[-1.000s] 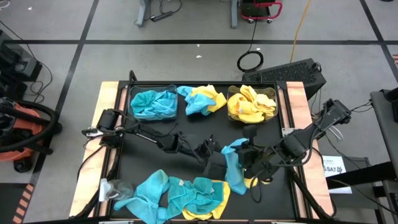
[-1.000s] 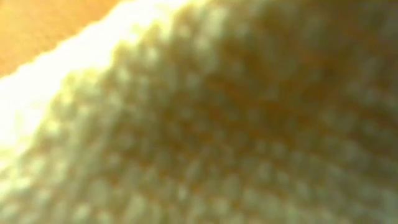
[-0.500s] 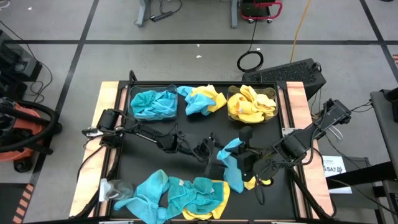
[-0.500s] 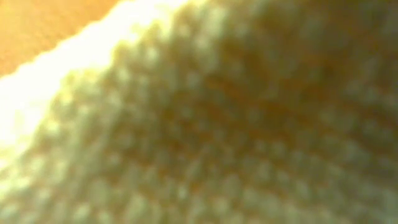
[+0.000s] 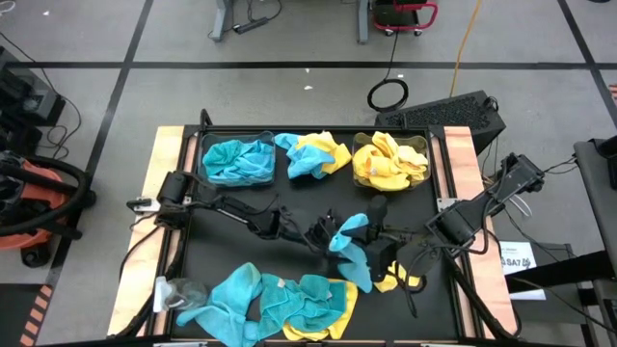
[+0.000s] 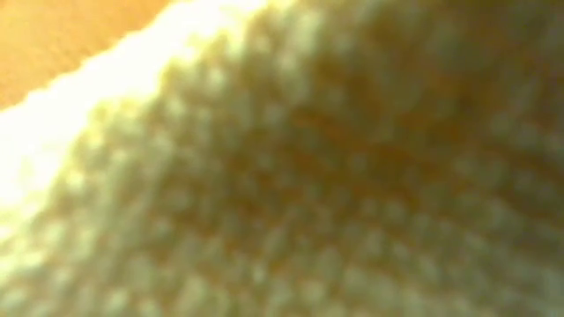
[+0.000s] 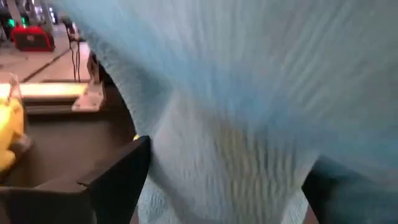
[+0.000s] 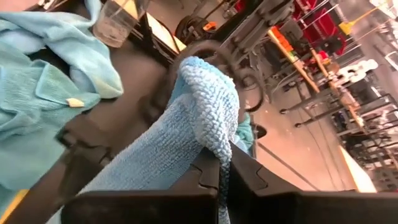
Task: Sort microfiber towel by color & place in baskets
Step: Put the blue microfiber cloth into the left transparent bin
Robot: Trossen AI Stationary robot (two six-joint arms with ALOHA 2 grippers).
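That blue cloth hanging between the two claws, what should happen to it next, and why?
Probably the left gripper should close on the teal towel. Its fingers stand open around the cloth, which the right gripper holds pinched, so this looks like a handover.

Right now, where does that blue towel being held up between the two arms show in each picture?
High view: blue towel, table's middle, between both grippers.
Low view: not visible; yellow cloth fills it.
Left wrist view: fills the frame.
Right wrist view: centre, pinched in the right gripper.
Shared landmark: the black tabletop.
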